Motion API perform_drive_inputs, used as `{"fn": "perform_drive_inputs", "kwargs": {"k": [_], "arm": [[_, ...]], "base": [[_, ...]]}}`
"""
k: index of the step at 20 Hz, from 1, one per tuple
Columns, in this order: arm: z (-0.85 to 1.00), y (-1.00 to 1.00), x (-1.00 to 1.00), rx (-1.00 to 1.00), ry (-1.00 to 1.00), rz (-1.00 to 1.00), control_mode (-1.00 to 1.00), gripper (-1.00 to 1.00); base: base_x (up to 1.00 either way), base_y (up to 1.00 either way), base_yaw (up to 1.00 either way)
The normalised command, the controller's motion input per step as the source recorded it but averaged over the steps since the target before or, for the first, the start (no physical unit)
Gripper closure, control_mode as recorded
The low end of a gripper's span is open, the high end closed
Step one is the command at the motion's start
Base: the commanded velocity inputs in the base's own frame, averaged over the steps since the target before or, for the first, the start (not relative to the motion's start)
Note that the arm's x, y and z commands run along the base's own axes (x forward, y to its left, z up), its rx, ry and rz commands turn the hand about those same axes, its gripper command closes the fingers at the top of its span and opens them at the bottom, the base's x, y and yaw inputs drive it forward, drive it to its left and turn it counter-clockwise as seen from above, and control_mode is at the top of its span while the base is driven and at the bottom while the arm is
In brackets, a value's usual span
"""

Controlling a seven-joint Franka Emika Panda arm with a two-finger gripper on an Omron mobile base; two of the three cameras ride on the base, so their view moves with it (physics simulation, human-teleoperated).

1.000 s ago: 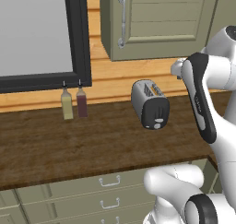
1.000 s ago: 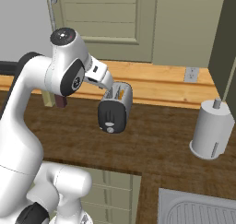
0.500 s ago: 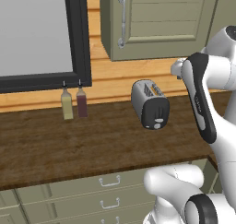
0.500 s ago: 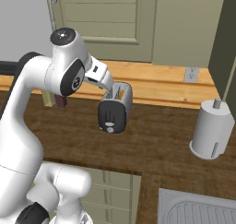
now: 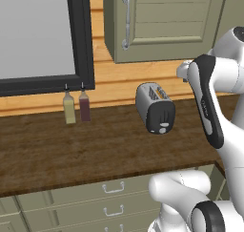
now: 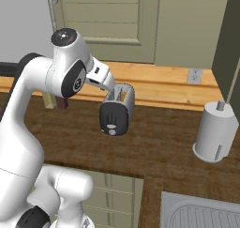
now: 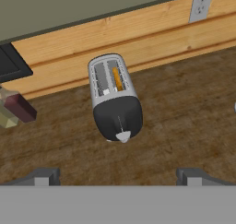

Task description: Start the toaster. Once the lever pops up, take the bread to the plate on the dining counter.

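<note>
1. The toaster [image 5: 155, 108] stands on the dark wood worktop [image 5: 71, 150], its long axis running from the wall out toward the worktop's front edge.
2. Its black end face, with a small pale lever knob low down, points away from the wall and toward the robot; its other end points at the light wood backsplash [image 6: 159, 84].
3. The two slots face up; in the hand view the bread [image 7: 117, 79] shows as a thin orange-tan edge in the slot nearer the wall outlet [image 7: 200, 6].
4. Two bottles [image 5: 76, 107] stand against the backsplash on the toaster's other side, well apart from it.
5. The gripper [image 7: 117, 177] stands wide open, holding nothing.
6. In the hand view the toaster lies above and between the two fingertips [image 7: 44, 176], apart from both, its black face toward them.
</note>
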Motion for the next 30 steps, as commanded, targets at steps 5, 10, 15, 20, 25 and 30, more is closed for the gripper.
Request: {"fn": "perform_drive_inputs", "kwargs": {"k": [5,10,15,20,25,30], "arm": [[0.00,0.00,0.00,0.00,0.00,0.00,-1.00,-1.00],[0.00,0.00,0.00,0.00,0.00,0.00,-1.00,-1.00],[0.00,0.00,0.00,0.00,0.00,0.00,-1.00,-1.00],[0.00,0.00,0.00,0.00,0.00,0.00,-1.00,-1.00],[0.00,0.00,0.00,0.00,0.00,0.00,-1.00,-1.00],[0.00,0.00,0.00,0.00,0.00,0.00,-1.00,-1.00]], "base": [[0.00,0.00,0.00],[0.00,0.00,0.00],[0.00,0.00,0.00],[0.00,0.00,0.00],[0.00,0.00,0.00],[0.00,0.00,0.00]]}}
